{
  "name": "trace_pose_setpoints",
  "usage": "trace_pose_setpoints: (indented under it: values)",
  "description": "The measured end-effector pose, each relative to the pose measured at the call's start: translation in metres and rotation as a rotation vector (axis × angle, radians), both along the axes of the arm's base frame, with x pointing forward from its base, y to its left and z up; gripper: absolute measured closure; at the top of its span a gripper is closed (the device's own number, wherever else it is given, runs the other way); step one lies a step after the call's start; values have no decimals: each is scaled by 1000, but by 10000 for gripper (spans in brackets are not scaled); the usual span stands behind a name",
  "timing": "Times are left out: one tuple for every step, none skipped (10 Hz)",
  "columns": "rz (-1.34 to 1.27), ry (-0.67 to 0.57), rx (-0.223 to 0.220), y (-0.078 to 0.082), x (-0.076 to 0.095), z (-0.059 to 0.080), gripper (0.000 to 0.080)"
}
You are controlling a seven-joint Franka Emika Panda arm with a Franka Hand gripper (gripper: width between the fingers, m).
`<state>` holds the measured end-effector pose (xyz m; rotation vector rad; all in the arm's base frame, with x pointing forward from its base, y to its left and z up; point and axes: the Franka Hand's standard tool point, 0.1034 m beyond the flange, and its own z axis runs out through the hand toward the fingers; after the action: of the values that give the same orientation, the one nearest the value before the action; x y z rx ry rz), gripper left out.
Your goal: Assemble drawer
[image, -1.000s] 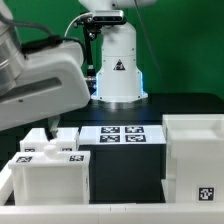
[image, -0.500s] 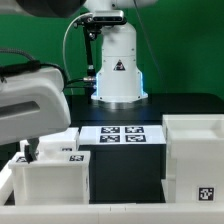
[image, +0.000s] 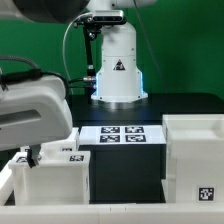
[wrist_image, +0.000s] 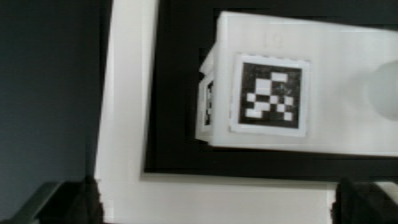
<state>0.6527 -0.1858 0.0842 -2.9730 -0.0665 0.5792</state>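
Observation:
The drawer parts are white plastic. Two small trays stand at the exterior view's left, a front one (image: 50,180) and one behind it (image: 68,150), each with a square tag. The large open-topped casing (image: 195,150) stands at the right. My gripper (image: 31,157) hangs low over the left trays, its hand hiding part of them. In the wrist view the gripper (wrist_image: 221,205) is open, with its dark fingertips (wrist_image: 71,202) far apart on either side of a bar of the white frame around the work area. A tagged tray (wrist_image: 267,90) lies beyond that bar.
The marker board (image: 120,135) lies flat on the black table between the trays and the casing. The arm's white base (image: 117,65) stands behind it, before a green backdrop.
My gripper has come down and moved toward the exterior view's left, from above the trays to low over them. The trays and casing have not moved.

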Motion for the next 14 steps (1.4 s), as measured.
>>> trace_pose_setpoints:
  values:
    - [-27,0,-12,5,-1,3,150]
    - [-58,13,-22,6,-5,0,150]
    - [-66,21,-23,5,-7,-8,150]
    - [-69,25,-23,3,-8,-13,150]
    - [-70,25,-23,2,-9,-16,150]
    - [-73,25,-23,-1,-10,-18,150]
    - [-73,21,-25,-1,-9,-19,150]
    - [-73,23,-25,-1,-11,-23,150]
    - [-74,27,-25,0,-14,-28,150]
    - [-74,31,-25,1,-17,-33,150]
    - [-74,41,-22,3,-21,-37,150]
    - [-75,67,-15,7,-26,-39,150]
    - [-74,87,-9,8,-30,-40,150]
    - [-74,83,-10,7,-29,-40,180]
